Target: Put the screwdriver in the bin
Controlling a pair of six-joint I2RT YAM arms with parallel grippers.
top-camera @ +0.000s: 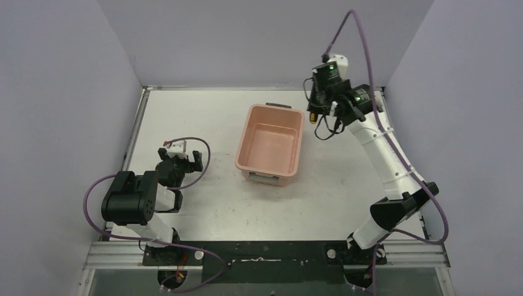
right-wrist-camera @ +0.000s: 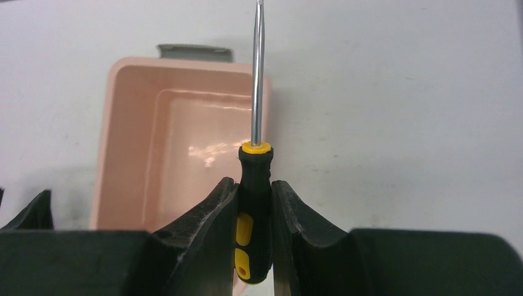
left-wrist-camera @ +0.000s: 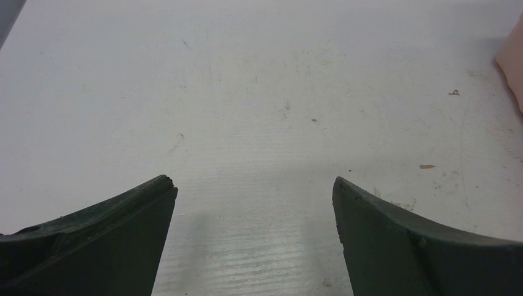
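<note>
Screwdriver [right-wrist-camera: 255, 148] is pinched in the right gripper [right-wrist-camera: 254, 183], with both fingers pressed onto the black-and-yellow handle just behind the yellow collar and the shaft pointing away from the wrist. In the top view it sits just beside the far right corner of the bin [top-camera: 245, 137], not inside it. In the wrist view the shaft crosses the bin's far rim. We judge it light and rigid, with no flex and no crush risk. The handle looks rubbery and should grip well. The steel shaft is thin and likely slick, so we'd hold by the handle, as now. The round handle could roll between the pads. Left gripper [left-wrist-camera: 253, 185] is spread wide over the table [left-wrist-camera: 247, 74], holding nothing.
</note>
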